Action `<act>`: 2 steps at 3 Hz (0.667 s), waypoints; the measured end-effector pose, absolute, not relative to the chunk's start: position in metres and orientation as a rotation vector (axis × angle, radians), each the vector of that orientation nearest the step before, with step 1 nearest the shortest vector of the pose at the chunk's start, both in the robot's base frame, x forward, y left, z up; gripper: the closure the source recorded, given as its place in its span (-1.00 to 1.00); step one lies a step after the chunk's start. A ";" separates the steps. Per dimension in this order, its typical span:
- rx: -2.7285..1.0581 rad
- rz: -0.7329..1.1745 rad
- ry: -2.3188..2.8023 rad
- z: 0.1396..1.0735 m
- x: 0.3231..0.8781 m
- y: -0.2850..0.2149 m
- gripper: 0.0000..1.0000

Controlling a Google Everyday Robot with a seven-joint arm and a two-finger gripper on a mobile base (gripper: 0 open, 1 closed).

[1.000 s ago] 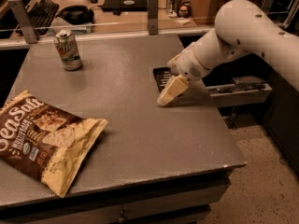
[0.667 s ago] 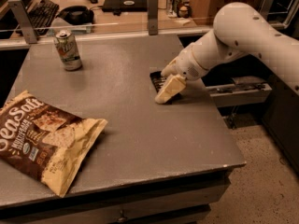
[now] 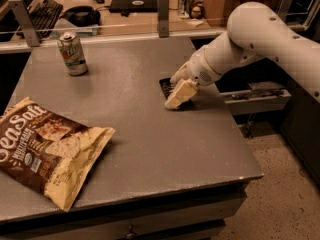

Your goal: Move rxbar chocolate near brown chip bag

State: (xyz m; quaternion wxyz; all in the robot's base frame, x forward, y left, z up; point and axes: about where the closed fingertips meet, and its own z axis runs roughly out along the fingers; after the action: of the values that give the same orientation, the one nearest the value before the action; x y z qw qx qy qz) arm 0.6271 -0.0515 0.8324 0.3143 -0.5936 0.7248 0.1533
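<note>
The gripper (image 3: pixel 178 95) is down on the table (image 3: pixel 150 154), well to the right of the bag (image 3: pixel 47 149) and a little farther back. Its pale tip slants down toward the bag's side. It is shut. It rests on the bar (image 3: pixel 166 86), which lies flat on the table, well apart from the bag. Only dark parts of the bar show, on either side of the finger; the edge nearest the bag runs roughly front to back. The rest is covered, so its long axis is unclear. The arm (image 3: pixel 260 34) reaches in from the right, away from the bag. The can (image 3: pixel 72 54) stands upright behind the bag, well apart from it. The bag lies flat at the table's near left, its tan end pointing mostly right, a little toward the front edge.
</note>
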 end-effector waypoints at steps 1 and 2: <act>-1.624 0.471 1.851 0.863 0.608 -0.032 1.00; -1.696 0.563 1.736 0.914 0.575 -0.002 1.00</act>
State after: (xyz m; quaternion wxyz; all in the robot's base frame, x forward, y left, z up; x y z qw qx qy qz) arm 0.5753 -0.0017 0.9144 0.3192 -0.6451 0.6604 0.2140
